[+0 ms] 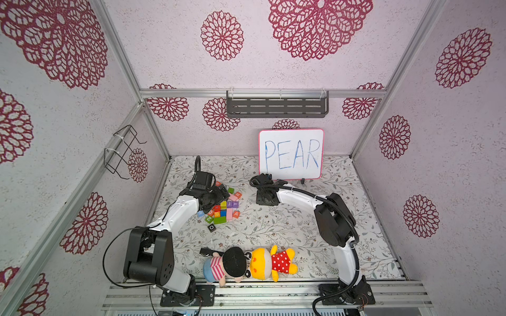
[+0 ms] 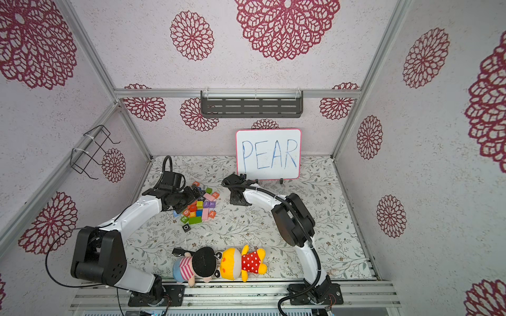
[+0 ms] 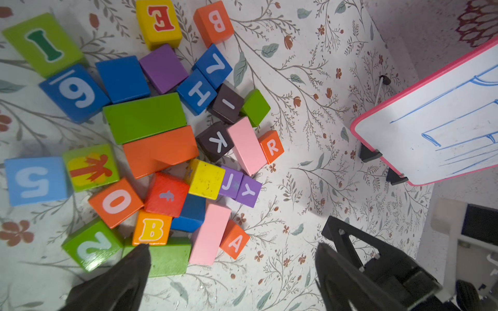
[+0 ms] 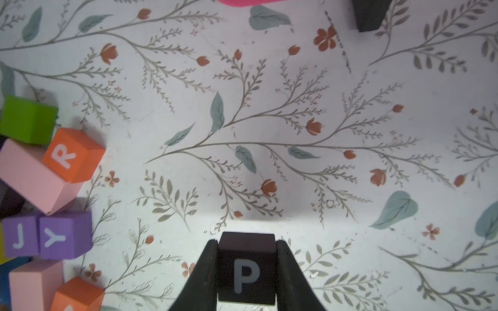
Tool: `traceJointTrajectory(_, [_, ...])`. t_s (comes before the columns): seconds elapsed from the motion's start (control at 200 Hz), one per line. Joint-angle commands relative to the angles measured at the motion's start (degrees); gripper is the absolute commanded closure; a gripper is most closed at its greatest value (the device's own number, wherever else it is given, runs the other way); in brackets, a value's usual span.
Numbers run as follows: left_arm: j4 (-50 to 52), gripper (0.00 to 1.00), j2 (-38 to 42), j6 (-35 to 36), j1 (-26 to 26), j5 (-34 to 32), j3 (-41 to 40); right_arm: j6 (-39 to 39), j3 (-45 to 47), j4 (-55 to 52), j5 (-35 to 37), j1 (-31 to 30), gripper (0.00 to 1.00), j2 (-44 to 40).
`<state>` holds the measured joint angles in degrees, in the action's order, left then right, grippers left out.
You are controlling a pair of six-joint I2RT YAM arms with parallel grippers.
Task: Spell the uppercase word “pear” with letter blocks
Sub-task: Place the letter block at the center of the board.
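Right wrist view: the right gripper (image 4: 247, 243) is clamped on the black P block (image 4: 246, 272), its white letter facing the camera, low over the bare flowered table (image 4: 269, 121) just beside the heap of coloured blocks (image 1: 222, 209). Whether the cube touches the surface cannot be told. In both top views that arm curves in front of the whiteboard (image 1: 291, 154) lettered PEAR, which stands at the back of the table. The left gripper (image 3: 233, 246), jaws spread wide and holding nothing, hangs over the heap. In the left wrist view the orange-red A block (image 3: 235, 239) lies at the heap's edge against a pink bar (image 3: 209, 234). The orange-red R block (image 3: 272, 147) touches a second pink bar (image 3: 246, 145) on the same side. The yellow E block (image 3: 159, 23) sits across the heap, next to an orange B block (image 3: 214, 23). A black O cube (image 1: 211, 227) sits alone, apart from the heap. A striped plush doll (image 1: 216, 269) and a yellow plush toy (image 1: 262, 264) lie along the table's front edge.
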<state>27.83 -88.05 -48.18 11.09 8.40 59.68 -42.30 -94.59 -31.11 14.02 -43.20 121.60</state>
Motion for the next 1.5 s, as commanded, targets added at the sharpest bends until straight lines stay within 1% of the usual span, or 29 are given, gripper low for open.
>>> traceJointTrajectory(0.0, [-1.34,0.02,-0.73,1.07,0.44,0.68,1.23,-0.79,0.22,0.8,1.7,0.42,0.73,0.14])
traceJointTrajectory(0.185, [-1.95,0.02,-1.33,1.29,0.56,1.26,1.06,-0.46,1.4,2.23,1.38,2.23,0.73,1.05])
traceJointTrajectory(0.415, [-2.32,0.02,-1.39,1.73,0.53,1.2,0.5,1.56,-0.93,1.15,2.38,3.42,0.73,3.68])
traceJointTrajectory(0.665, [-3.43,0.02,-1.97,1.6,0.71,1.44,-0.05,3.0,-0.49,0.86,2.68,5.12,0.72,3.81])
traceJointTrajectory(1.051, [-5.11,0.02,-3.52,1.41,1.03,2.46,0.44,5.12,-1.99,1.54,1.8,5.85,0.71,5.38])
traceJointTrajectory(1.491, [-5.47,0.02,-3.03,1.25,0.99,2.43,-0.26,5.95,-3.86,1.3,1.97,6.2,0.7,6.54])
